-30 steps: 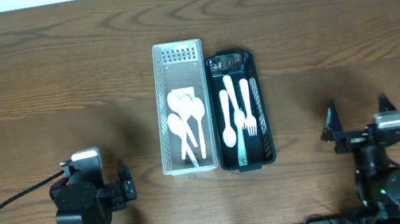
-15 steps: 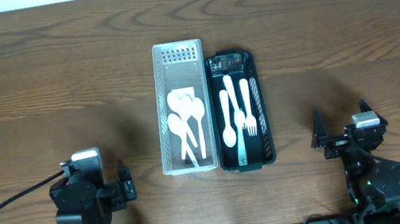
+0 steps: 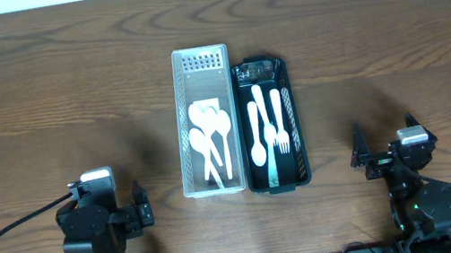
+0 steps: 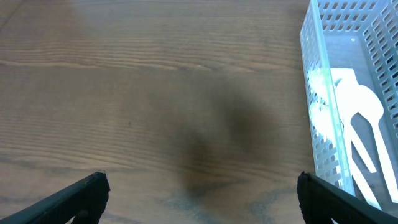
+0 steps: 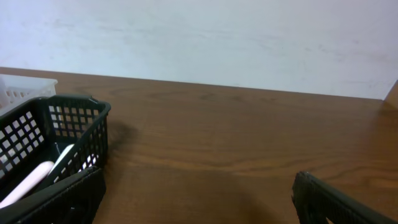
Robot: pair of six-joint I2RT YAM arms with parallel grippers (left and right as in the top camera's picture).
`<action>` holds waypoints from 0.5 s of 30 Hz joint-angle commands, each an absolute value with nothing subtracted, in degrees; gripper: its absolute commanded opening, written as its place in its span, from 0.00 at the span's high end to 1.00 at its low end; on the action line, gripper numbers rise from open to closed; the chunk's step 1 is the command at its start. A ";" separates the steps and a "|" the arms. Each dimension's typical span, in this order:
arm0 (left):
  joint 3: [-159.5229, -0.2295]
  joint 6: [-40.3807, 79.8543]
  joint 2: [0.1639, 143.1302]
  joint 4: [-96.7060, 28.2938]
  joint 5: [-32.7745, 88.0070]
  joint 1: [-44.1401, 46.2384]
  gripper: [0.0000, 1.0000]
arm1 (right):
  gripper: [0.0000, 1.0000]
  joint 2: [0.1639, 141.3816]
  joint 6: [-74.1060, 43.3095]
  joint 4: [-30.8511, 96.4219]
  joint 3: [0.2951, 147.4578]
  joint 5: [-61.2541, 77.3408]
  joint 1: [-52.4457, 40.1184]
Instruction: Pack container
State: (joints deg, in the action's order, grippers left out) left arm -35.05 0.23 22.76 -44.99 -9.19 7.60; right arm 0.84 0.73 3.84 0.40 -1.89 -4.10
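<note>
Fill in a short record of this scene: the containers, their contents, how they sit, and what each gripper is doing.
White basket: holds white spoons
Black basket: holds white cutlery, including a fork
Arrangement: baskets side by side mid-table, the white one on the robot's left
Left gripper: open, empty, over bare table beside the white basket
Right gripper: open, empty, to the right of the black basket

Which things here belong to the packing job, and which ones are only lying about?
Job: white basket, white spoons in it, black basket, plastic spoon and plastic fork in it.
Only there: wooden table, white wall behind it.
</note>
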 commanded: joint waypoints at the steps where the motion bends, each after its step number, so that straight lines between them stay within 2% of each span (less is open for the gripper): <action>1: -34.87 0.93 22.79 -44.99 -9.06 7.57 0.02 | 0.01 0.32 1.80 4.12 0.32 -1.41 -4.47; 11: -32.67 -0.12 14.26 -44.40 -8.88 4.58 0.02 | 0.01 0.32 1.80 4.10 0.32 -1.39 -4.47; 15: -26.17 -0.14 8.23 -37.80 -7.49 3.92 0.02 | 0.01 0.32 1.80 4.10 0.32 -1.41 -4.47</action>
State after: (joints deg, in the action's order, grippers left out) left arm -30.41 0.16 11.16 -40.64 -8.95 4.47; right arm 0.84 0.73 3.86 0.40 -1.87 -4.10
